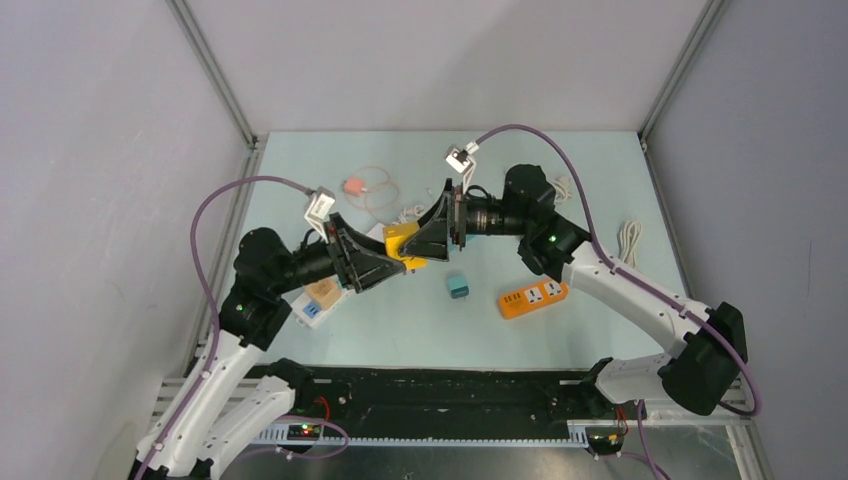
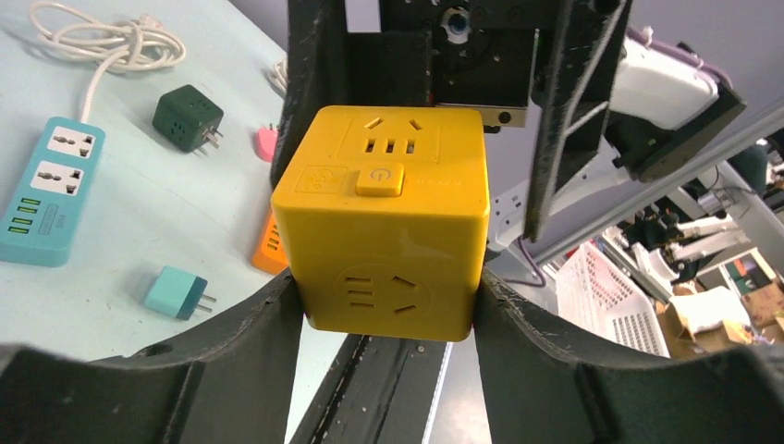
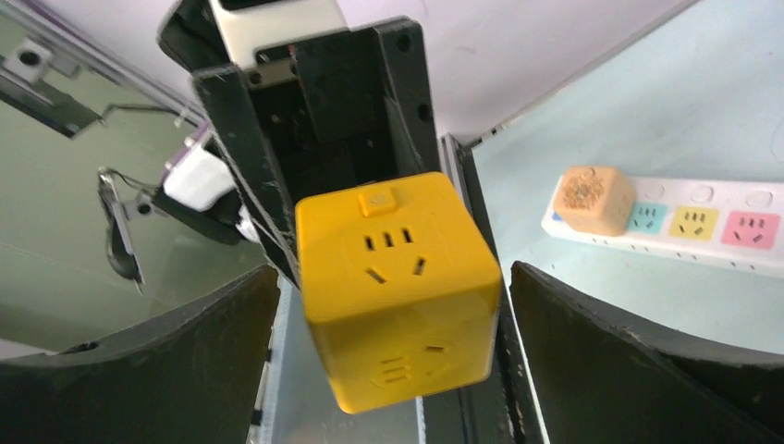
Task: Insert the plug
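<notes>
Top view: yellow cube [image 1: 403, 243] partly buried between left tool [image 1: 395, 258] and right tool [image 1: 420, 240]; a good part of it shows. Contact with the right tool cannot be told there.

Left wrist view: orange strip [image 2: 265, 250] nearly all behind the cube. Pink item [image 2: 266, 143] half hidden, kind unclear. Blue strip [image 2: 46, 190] cut by left edge.

Right wrist view: white strip [image 3: 703, 227] runs off right edge, its near end behind a tan block [image 3: 594, 199].

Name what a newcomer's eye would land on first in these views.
The yellow socket cube, held aloft at the scene's centre. The left pincer clamps its sides, while the right pincer stands open around it without touching. An orange power strip lies on the table to its right.
</notes>
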